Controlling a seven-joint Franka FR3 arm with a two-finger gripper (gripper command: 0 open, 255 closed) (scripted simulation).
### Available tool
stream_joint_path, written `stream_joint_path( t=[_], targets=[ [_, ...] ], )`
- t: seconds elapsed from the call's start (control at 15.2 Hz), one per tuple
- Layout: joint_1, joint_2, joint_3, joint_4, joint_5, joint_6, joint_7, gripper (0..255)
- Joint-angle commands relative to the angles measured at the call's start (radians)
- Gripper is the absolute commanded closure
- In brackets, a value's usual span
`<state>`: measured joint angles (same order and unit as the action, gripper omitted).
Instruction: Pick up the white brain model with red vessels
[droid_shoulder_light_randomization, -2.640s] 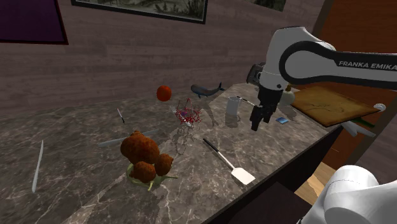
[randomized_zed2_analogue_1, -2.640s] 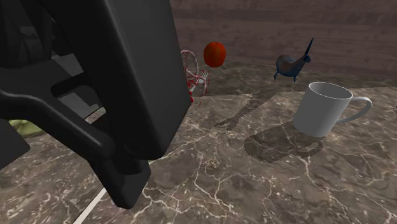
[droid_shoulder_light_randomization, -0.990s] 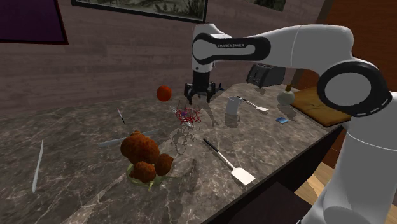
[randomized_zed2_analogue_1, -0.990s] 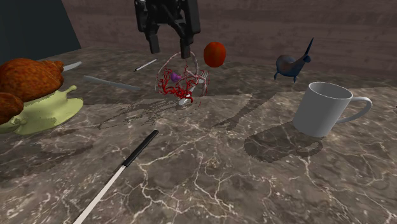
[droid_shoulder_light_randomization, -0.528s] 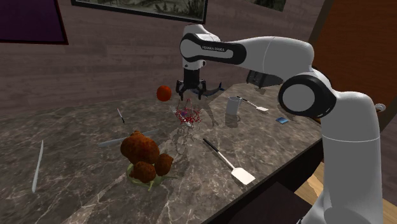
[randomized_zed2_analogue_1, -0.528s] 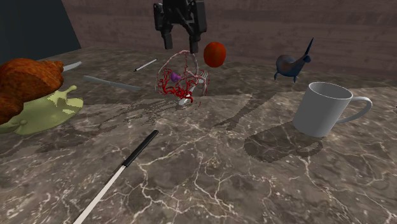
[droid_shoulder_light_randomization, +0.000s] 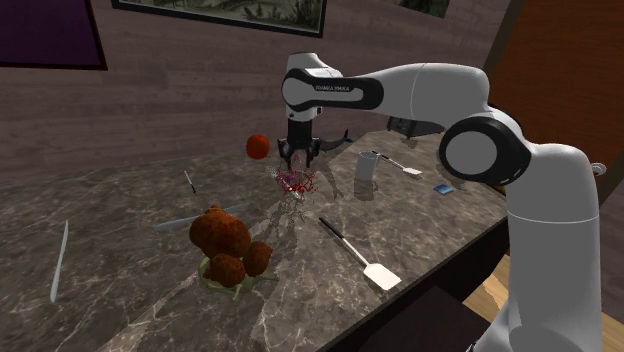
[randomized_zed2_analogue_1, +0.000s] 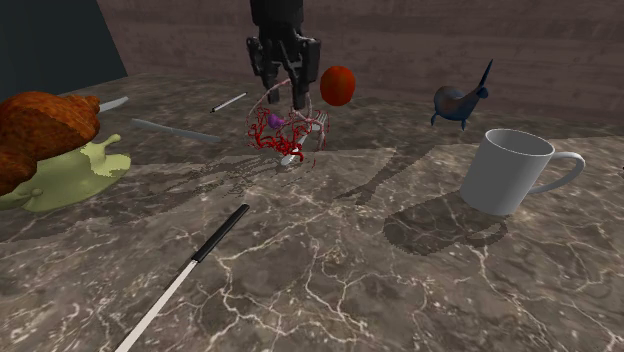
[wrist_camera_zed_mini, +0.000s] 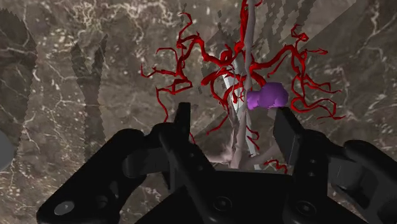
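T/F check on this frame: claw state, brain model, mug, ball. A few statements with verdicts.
1. The claw is open, poised over the brain model. True.
2. The brain model is lifted off the countertop. False: it rests on the countertop, and the fingers are not clasping it.
3. The white mug lies on its side. False: it stands upright.
4. A red ball sits near the brain model. True.
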<state>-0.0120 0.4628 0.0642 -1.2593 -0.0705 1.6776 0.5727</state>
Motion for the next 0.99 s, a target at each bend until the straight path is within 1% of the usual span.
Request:
stream_joint_path(
  t=[0.0, 0.53, 0.92],
  targets=[
    [0.0, -0.001, 0.0, -0.005, 0.0, 0.004, 0.001, 255],
    [0.001, -0.001, 0.0, -0.003, 0.0, 0.002, 0.001, 255],
    [0.003, 0.013, 0.0, 0.101, 0.0, -0.087, -0.003, 255]
  ],
)
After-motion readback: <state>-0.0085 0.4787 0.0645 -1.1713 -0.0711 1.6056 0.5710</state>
